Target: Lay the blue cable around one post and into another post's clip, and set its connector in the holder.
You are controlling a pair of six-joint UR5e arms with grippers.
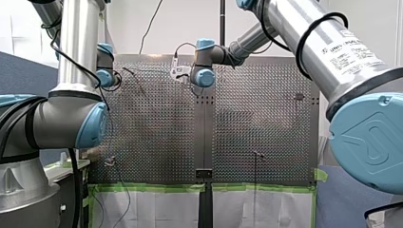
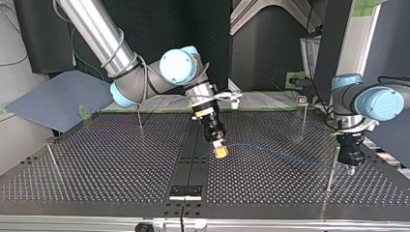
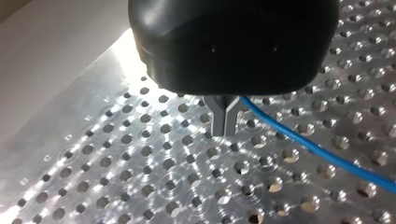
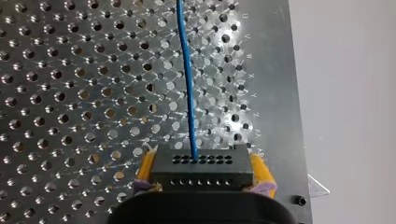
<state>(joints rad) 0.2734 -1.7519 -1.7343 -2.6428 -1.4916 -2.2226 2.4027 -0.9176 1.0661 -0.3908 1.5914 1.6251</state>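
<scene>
At the top view's left, my right tool (image 2: 220, 151) pinches the black rectangular connector (image 4: 201, 169) between yellow pads (image 4: 261, 171), mid perforated metal surface (image 2: 106, 164). The thin blue cable (image 2: 270, 151) stretches rightward to my left tool (image 2: 351, 168), which is pressed together on it just beside a slim metal post (image 2: 330, 169).

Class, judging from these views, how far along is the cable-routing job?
Done: only the grasps. In hand: my right gripper holds the black multi-hole connector between yellow pads; my left gripper pinches the thin blue cable, round no post yet. Left: looping a thin metal post, clipping, seating the connector.
</scene>
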